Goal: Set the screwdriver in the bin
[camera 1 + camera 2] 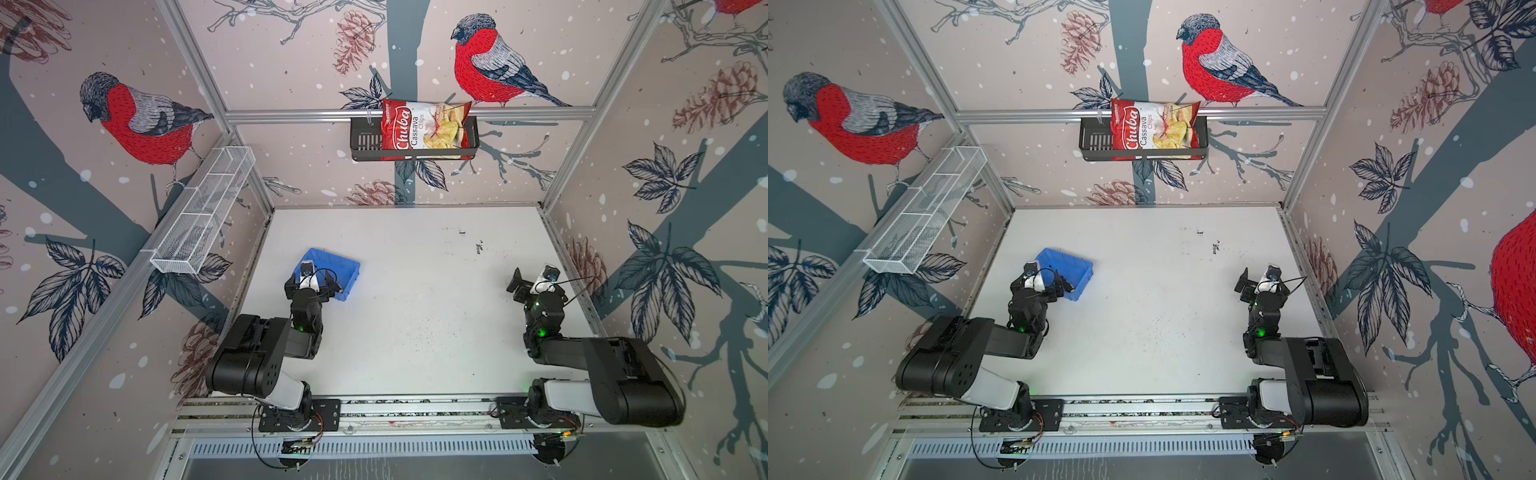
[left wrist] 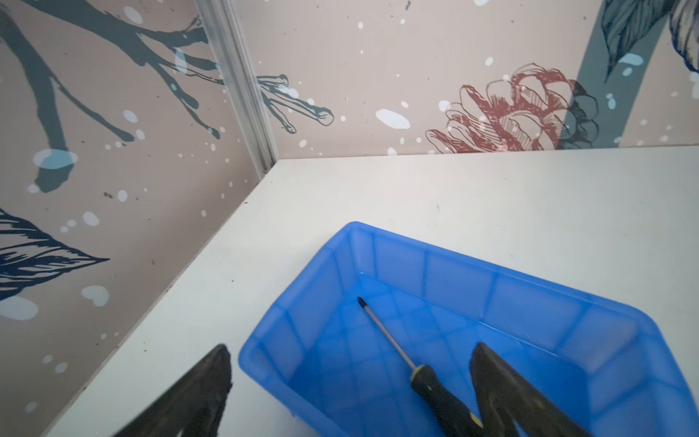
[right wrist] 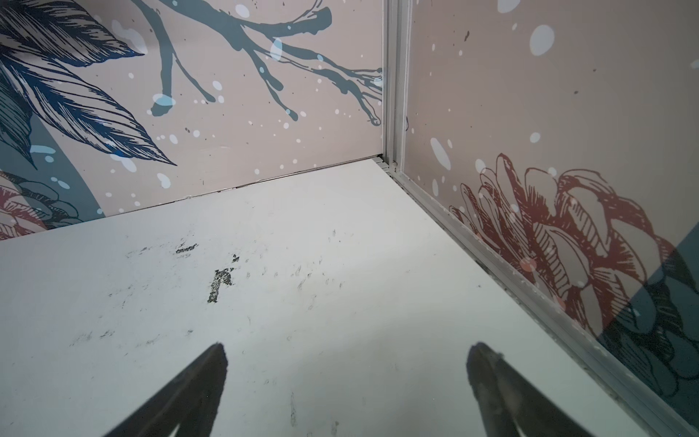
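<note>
Left hand (image 1: 313,286) hangs over the near end of the bin (image 1: 332,266) in both top views, its fingers spread wide and grasping nothing; the same hand (image 1: 1042,286) covers part of the blue bin (image 1: 1063,259), which sits on the left side of the white surface (image 1: 415,311), near the side wall. From up here the screwdriver is too hidden by the hand to pick out. Right hand (image 1: 536,282) is well apart, near the right wall above bare surface (image 1: 1142,311), and this hand (image 1: 1262,282) is also spread wide and empty. On the back wall a black slotted basket (image 1: 365,141) holds a red chip bag (image 1: 424,129); a long white wire mesh basket (image 1: 203,216) hangs on the left wall

Left wrist view: the screwdriver (image 2: 412,369) lies on the floor of the bin (image 2: 529,302), tip toward the far corner, black handle toward the camera. The left hand (image 2: 351,353) straddles the near wall, one finger over the surface (image 2: 491,196), the other above the bin; whether it touches the handle I cannot tell. Nothing is clamped

Right wrist view: the right hand (image 3: 350,352) is gaping above the scuffed surface (image 3: 302,227), grasping nothing
</note>
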Tool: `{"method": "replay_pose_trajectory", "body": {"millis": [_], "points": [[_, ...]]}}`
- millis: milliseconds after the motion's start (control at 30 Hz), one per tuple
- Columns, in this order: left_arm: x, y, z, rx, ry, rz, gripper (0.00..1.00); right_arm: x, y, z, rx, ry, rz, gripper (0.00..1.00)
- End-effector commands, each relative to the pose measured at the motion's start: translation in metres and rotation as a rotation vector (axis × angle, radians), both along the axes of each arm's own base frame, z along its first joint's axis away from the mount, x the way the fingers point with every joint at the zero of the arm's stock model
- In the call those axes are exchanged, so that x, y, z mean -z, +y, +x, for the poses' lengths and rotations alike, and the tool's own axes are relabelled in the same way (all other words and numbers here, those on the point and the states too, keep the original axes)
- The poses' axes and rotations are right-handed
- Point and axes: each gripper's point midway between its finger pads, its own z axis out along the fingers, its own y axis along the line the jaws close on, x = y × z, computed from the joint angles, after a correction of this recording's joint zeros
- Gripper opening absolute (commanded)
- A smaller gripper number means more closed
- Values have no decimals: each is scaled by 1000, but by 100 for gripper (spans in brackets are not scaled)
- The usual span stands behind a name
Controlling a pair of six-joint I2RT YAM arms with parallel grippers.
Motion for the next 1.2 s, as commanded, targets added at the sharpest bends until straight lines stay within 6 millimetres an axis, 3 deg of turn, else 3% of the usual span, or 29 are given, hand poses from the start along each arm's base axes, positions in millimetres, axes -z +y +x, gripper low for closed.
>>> {"method": "replay_pose_trajectory", "body": {"millis": [0,200,1167], "points": [[-20,-3,3,27,-103,-40,97,-15,5,9,-35,-75,20,99],[-16,2,10,11,-74,-57,97,2,5,27,-43,-4,29,100],[-16,2,10,11,-74,-57,97,2,7,28,-31,5,11,100]]}}
